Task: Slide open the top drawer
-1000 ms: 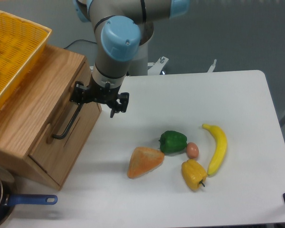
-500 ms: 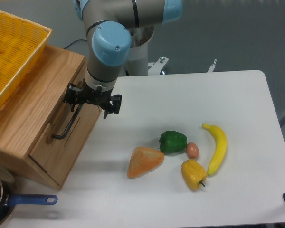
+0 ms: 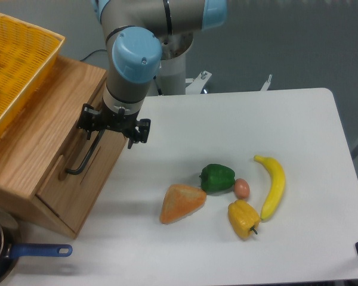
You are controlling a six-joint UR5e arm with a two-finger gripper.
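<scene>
The top drawer (image 3: pixel 77 144) is the light-oak front at the upper edge of the cabinet face, and it looks closed. Its long black bar handle (image 3: pixel 83 156) runs slantwise down the front. My gripper (image 3: pixel 111 128) hangs wrist-down over the handle's upper end. The jaws are spread wide, with one black finger (image 3: pixel 85 119) over the cabinet side and the other (image 3: pixel 141 131) over the white table. The handle's upper end disappears under the gripper. I cannot tell whether a finger touches it.
The oak cabinet (image 3: pixel 42 137) stands at the left with a yellow mesh basket (image 3: pixel 18 65) on top. On the table lie a green pepper (image 3: pixel 217 177), an orange wedge (image 3: pixel 182 202), an egg (image 3: pixel 242 188), a yellow pepper (image 3: pixel 243 218) and a banana (image 3: pixel 273 185). A blue-handled pan (image 3: pixel 24 252) sits at the front left.
My gripper has moved slightly left, and was already over the handle's upper end. The drawer and the food have not moved.
</scene>
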